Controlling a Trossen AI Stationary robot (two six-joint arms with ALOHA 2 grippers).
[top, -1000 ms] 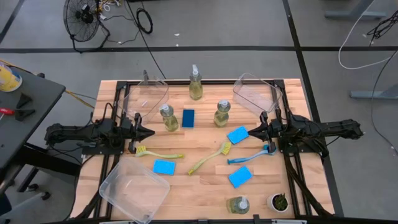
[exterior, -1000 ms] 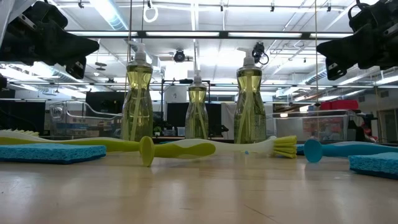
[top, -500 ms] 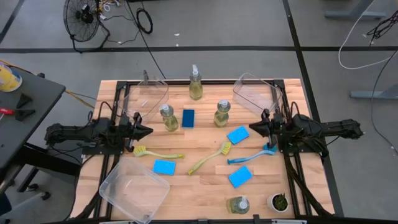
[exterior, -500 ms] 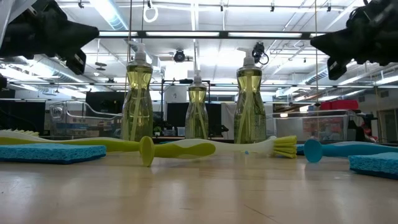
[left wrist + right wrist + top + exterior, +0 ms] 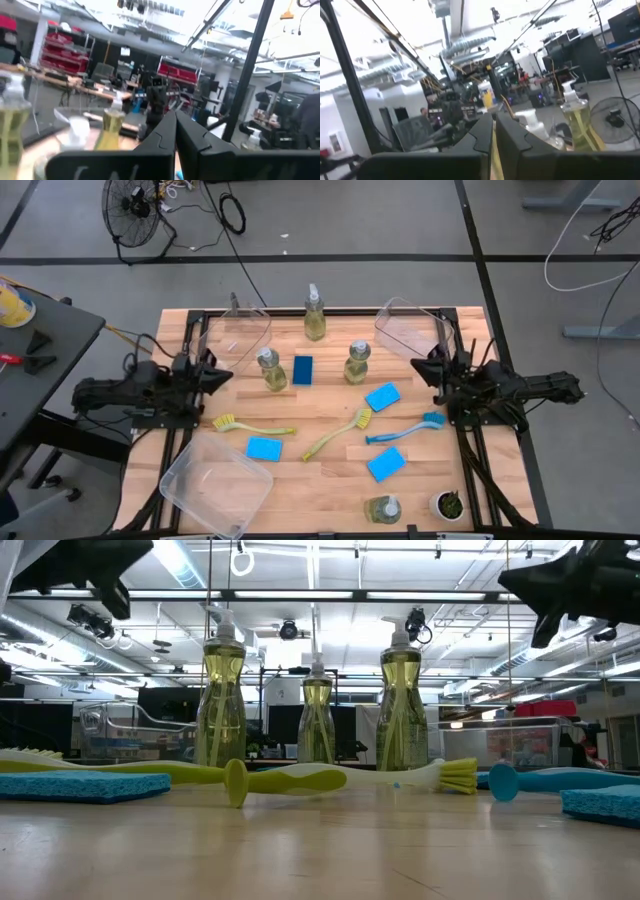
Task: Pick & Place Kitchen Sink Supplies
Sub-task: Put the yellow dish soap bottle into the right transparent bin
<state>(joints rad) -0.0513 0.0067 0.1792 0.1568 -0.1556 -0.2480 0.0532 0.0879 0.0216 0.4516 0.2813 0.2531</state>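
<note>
Both grippers hover shut above the table and touch nothing. My left gripper (image 5: 229, 377) is near the left edge, beside a soap bottle (image 5: 269, 370); in the low view it shows at the top left (image 5: 118, 570). My right gripper (image 5: 416, 364) is near the right edge, above a blue sponge (image 5: 382, 396). More soap bottles stand upright (image 5: 357, 364) (image 5: 314, 315) (image 5: 383, 508). Sponges (image 5: 302, 369) (image 5: 264, 448) (image 5: 386, 464) lie flat. Two yellow-green brushes (image 5: 250, 425) (image 5: 338, 434) and a blue brush (image 5: 405, 430) lie on the wood.
Three clear bins sit on the table: one at the far left (image 5: 238, 338), one at the far right (image 5: 410, 330), one at the near left corner (image 5: 215, 485). A small white pot with a plant (image 5: 447, 505) stands at the near right corner.
Both grippers have risen and tipped upward, each drawing back a little toward its own side and toward the table's far edge. They stay shut. Nothing on the table has moved.
</note>
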